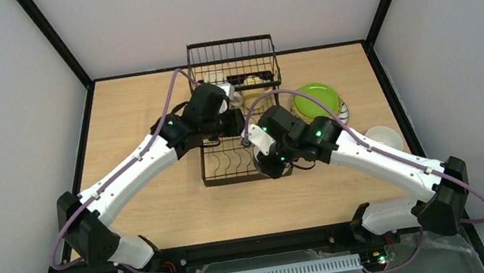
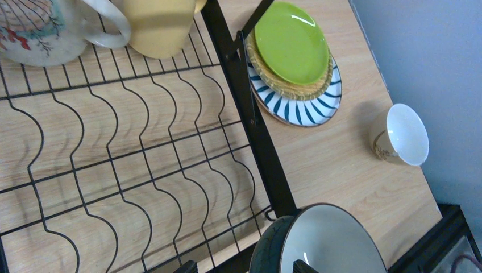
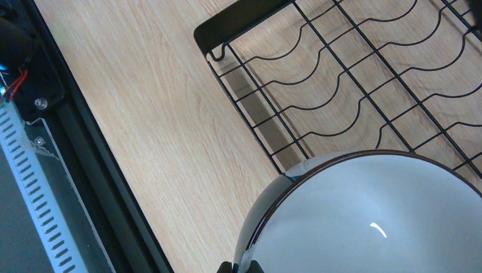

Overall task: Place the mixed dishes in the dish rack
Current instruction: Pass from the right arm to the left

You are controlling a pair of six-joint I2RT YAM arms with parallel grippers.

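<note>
My right gripper (image 3: 244,267) is shut on the rim of the blue-green bowl (image 3: 369,216) and holds it over the front right corner of the black wire dish rack (image 3: 239,23). The bowl also shows in the left wrist view (image 2: 329,244). My left gripper (image 2: 239,266) is open and empty above the rack's plate dividers (image 2: 250,114). A white printed mug (image 2: 34,28) and a pale yellow mug (image 2: 159,25) sit in the rack's back. The lime green plate (image 2: 290,42) tops the tan plate (image 2: 284,90) and the striped plate (image 2: 307,108), right of the rack.
A cream mug (image 2: 401,136) stands on the table near the right edge, also in the top view (image 1: 384,137). The rack's raised wire basket (image 1: 233,61) is at the back. Black frame rails border the table. Both arms cross over the rack (image 1: 228,160).
</note>
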